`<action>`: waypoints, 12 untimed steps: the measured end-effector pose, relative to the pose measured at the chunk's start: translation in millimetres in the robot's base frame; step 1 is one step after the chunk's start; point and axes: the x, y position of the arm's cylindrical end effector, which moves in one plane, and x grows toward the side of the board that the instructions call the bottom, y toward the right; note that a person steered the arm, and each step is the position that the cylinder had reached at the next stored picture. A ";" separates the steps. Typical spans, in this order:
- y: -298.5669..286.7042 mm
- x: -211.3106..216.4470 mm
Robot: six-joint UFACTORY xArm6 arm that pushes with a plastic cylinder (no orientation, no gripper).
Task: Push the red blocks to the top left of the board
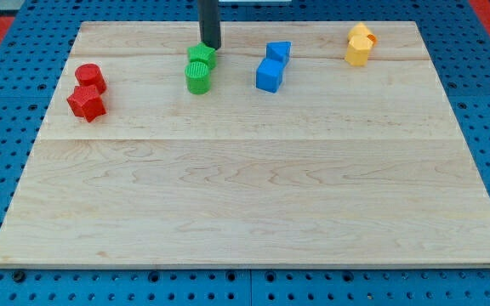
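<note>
Two red blocks sit near the board's left edge, in its upper part: a red cylinder and, touching it just below, a red star-shaped block. My tip is at the view's top centre, right above and touching or almost touching the upper green block. The tip stands well to the right of the red blocks, about a quarter of the board's width away.
A green cylinder sits under the upper green block. Two blue blocks lie right of centre at the top. Two yellow blocks lie at the top right. The wooden board lies on a blue pegboard.
</note>
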 end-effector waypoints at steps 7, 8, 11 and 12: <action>-148.0 152.9; -169.4 144.2; -169.4 53.8; -169.4 42.4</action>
